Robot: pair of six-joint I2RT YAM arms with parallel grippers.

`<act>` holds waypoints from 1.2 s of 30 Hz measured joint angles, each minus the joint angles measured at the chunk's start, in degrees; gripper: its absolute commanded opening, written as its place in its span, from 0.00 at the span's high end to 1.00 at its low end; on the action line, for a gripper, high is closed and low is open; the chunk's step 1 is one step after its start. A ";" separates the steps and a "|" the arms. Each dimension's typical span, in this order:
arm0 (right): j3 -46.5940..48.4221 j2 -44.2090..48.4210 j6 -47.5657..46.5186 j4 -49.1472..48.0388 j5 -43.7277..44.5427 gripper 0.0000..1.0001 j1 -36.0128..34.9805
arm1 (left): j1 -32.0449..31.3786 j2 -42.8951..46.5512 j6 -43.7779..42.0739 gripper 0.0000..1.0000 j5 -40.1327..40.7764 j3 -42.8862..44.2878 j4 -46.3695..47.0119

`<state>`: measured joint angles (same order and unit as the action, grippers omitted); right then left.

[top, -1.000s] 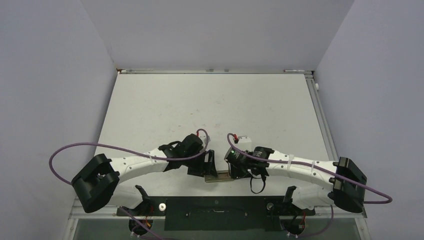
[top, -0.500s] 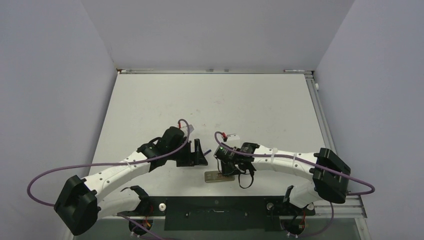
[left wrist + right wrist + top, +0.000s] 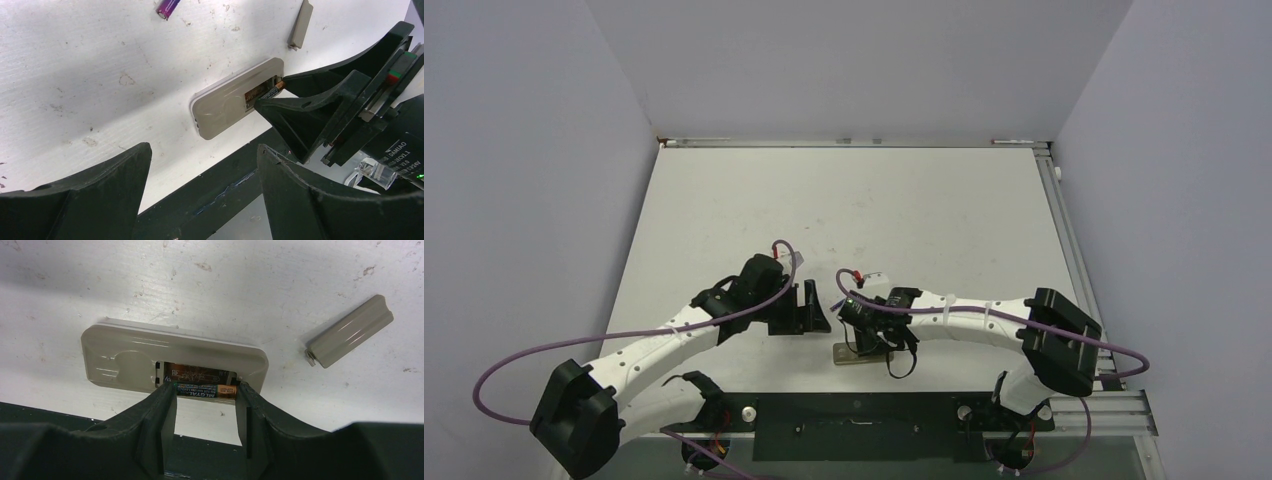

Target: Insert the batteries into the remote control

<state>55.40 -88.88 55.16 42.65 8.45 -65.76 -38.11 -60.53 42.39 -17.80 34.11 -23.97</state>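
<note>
The remote control lies back up near the table's front edge, its battery recess uncovered; it also shows in the top view as the remote control. My right gripper is shut on the brownish-gold battery, gripping it end to end, right at the recess's near rim. The purple battery lies loose on the table beyond the remote control. My left gripper is open and empty, back from the remote on its left. From above, the left gripper and right gripper stand close together.
The beige battery cover lies on the table right of the remote, seen too as the cover in the left wrist view. A black rail runs along the table's near edge, just below the remote.
My left gripper has drawn back up and to the left, away from the remote. The right arm has shifted left, its gripper still over the remote with the battery.
</note>
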 measured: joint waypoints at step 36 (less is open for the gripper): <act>0.85 -0.04 4.07 2.62 1.42 0.65 -2.16 | 2.21 0.02 -1.68 0.25 -2.43 -1.01 -0.15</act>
<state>56.25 -88.92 59.22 45.28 9.87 -67.92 -35.90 -60.51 40.71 -20.23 33.10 -24.12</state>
